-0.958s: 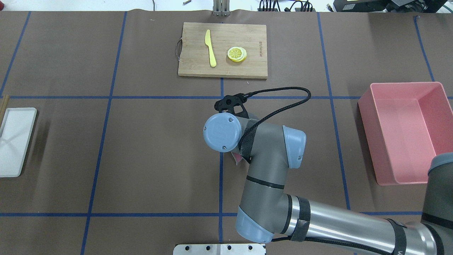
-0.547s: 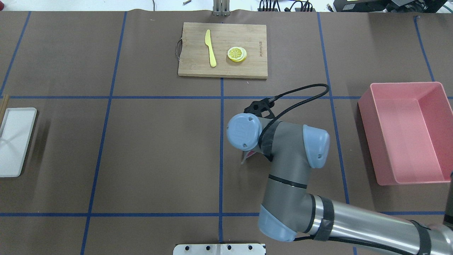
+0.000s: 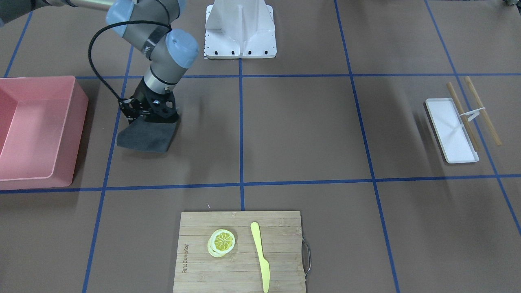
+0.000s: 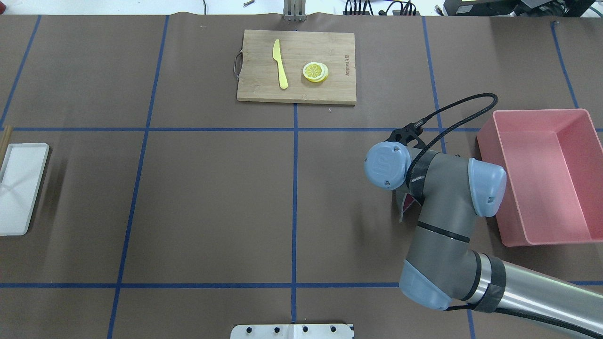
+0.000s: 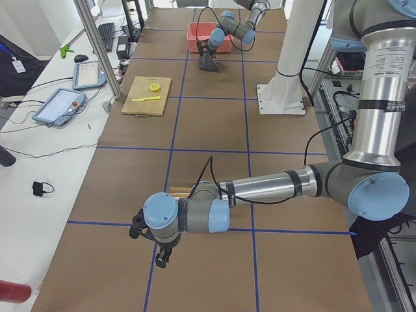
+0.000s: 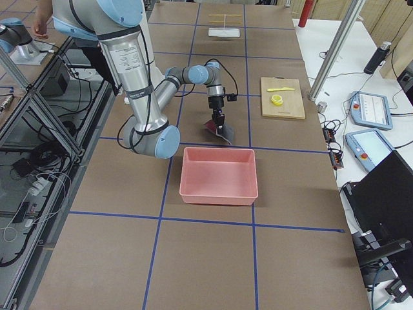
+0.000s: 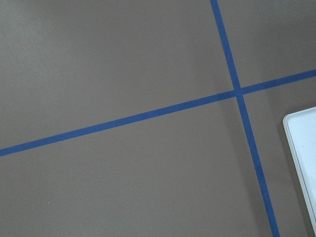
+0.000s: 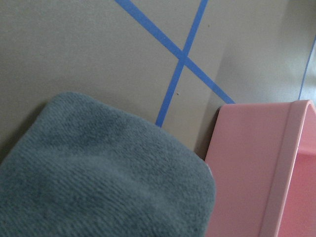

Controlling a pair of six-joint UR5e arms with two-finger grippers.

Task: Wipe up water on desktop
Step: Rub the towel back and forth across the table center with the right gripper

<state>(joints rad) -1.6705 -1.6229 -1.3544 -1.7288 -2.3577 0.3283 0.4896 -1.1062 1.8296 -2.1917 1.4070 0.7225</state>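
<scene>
The desktop (image 3: 301,130) is brown with blue tape lines; I see no water on it. My right gripper (image 3: 149,119) is shut on a dark grey cloth (image 3: 146,138) and holds it over the desktop, close to the pink bin. The cloth fills the lower left of the right wrist view (image 8: 98,173). In the overhead view only a cloth corner (image 4: 405,209) shows under the right arm. My left gripper (image 5: 162,250) shows only in the exterior left view, well above the desktop's left end; I cannot tell if it is open or shut.
A pink bin (image 4: 541,179) stands right beside the cloth, and its wall shows in the right wrist view (image 8: 247,163). A bamboo cutting board (image 4: 264,89) with a yellow knife (image 4: 280,63) and lemon slices (image 4: 315,72) lies at the far middle. A white tray (image 4: 19,188) lies at the left.
My right arm has swept to the right across the desktop with the cloth, from the centre line to beside the pink bin.
</scene>
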